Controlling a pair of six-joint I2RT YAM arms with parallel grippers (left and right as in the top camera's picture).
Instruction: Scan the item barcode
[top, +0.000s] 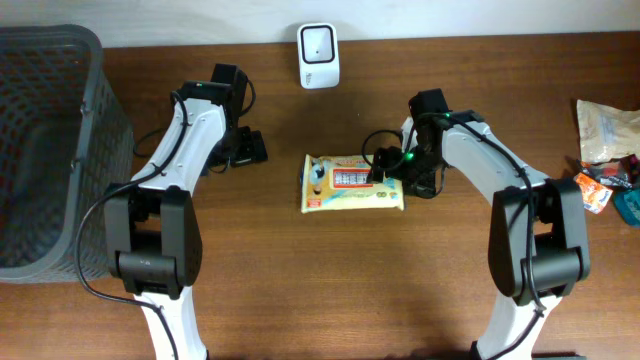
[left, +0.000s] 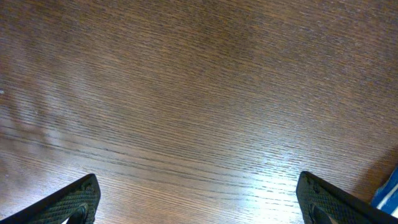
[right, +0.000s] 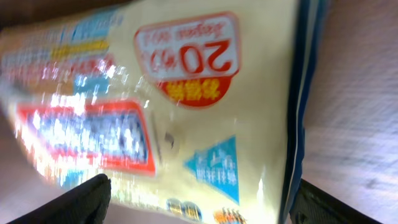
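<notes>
Currently pack (top: 352, 183) lies flat at the middle of table (top: 300, 290), well short of scanner (top: 318, 55); right gripper (top: 388, 168) straddles its end, jaws wide, grip uncertain; left gripper (top: 245, 148) gapes empty. Slick, soft film could slip or sag on lifting, hiding the barcode

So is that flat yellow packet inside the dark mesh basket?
No, the flat yellow packet lies on the brown wooden table, apart from the dark mesh basket.

basket (top: 108, 120): far left | snack packets (top: 605, 130): right edge | table (top: 330, 280): wood
</notes>
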